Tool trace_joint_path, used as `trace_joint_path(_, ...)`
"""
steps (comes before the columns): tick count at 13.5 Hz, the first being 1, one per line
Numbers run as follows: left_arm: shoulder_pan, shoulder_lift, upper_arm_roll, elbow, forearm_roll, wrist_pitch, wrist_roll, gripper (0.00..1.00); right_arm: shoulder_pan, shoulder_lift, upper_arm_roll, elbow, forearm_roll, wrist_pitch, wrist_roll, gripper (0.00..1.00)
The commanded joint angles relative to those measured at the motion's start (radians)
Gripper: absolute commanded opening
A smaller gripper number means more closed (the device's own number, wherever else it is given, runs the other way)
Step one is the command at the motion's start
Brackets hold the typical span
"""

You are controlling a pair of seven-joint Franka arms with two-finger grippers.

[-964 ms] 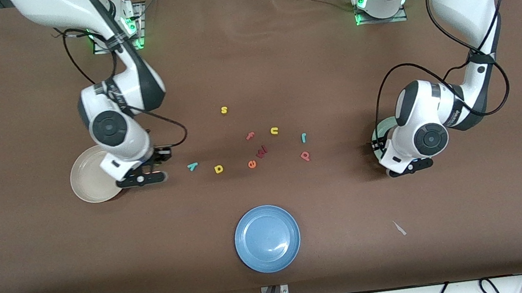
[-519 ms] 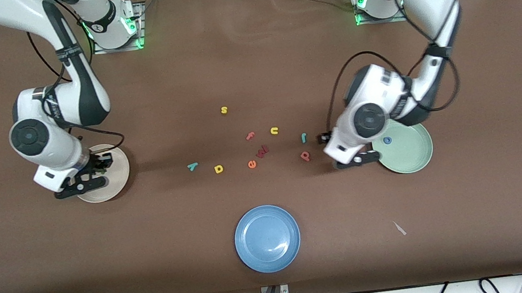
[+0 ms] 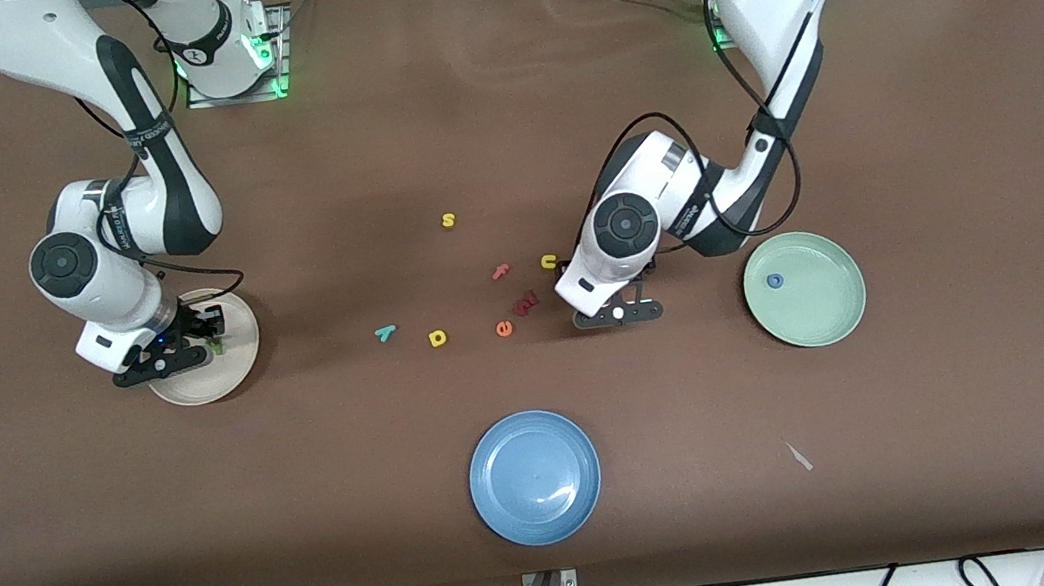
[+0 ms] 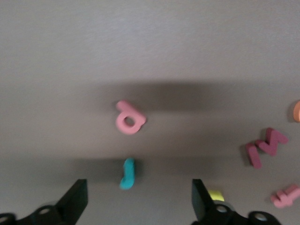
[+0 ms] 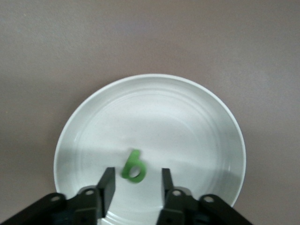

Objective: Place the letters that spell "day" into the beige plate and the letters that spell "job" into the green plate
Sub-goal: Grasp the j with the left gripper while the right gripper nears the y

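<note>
overhead, a brown paper-covered desk (image 3: 914,130) fills the view, creased near the arm bases, with cables along the edge nearest the front camera.

right gripper (image 5: 134,183) hangs over the beige plate (image 5: 197,122), jaws parted; the green a (image 5: 133,166) shows between them, not pinched, whether airborne or lying on the plate i cannot tell.

left gripper (image 4: 139,199) is over the desk's middle, jaws wide apart, nothing in them. under it lie the pink-red b (image 4: 129,118) and the teal j (image 4: 127,173), close together, flat on the desk.

green plate (image 3: 827,313) sits toward the left arm's end, the blue o (image 3: 774,280) in it. teal y (image 3: 385,331) and yellow d (image 3: 436,338) lie side by side between the plates. blue plate (image 3: 534,476) sits nearest the front camera.
</note>
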Motion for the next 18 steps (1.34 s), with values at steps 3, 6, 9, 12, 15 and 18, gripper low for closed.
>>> trace_joint_path(3, -0.028, 0.041, 0.007, -0.017, 0.145, 0.021, -0.002, 0.64, 0.02, -0.009, 0.021, 0.158, 0.108, -0.276, 0.126, 1.0)
trace_joint_path(6, -0.028, 0.035, 0.004, -0.029, 0.144, 0.001, -0.012, 0.45, 0.042, -0.003, 0.102, 0.17, 0.163, -0.266, 0.448, 1.0)
trace_joint_path(9, -0.022, 0.032, 0.002, -0.043, 0.144, -0.02, -0.011, 0.17, 0.106, 0.024, 0.146, 0.175, 0.164, -0.223, 0.696, 1.0)
trace_joint_path(12, -0.017, 0.029, 0.001, -0.043, 0.144, -0.029, -0.011, 0.0, 0.192, 0.075, 0.146, 0.188, 0.164, -0.16, 0.89, 1.0)
trace_joint_path(15, -0.005, 0.002, 0.002, -0.025, 0.142, -0.08, -0.002, 0.0, 0.231, 0.12, 0.146, 0.222, 0.162, -0.163, 1.005, 1.0)
trace_joint_path(18, 0.058, -0.067, 0.001, -0.023, 0.144, -0.166, 0.036, 0.0, 0.234, 0.12, 0.147, 0.253, 0.156, -0.189, 0.987, 1.0)
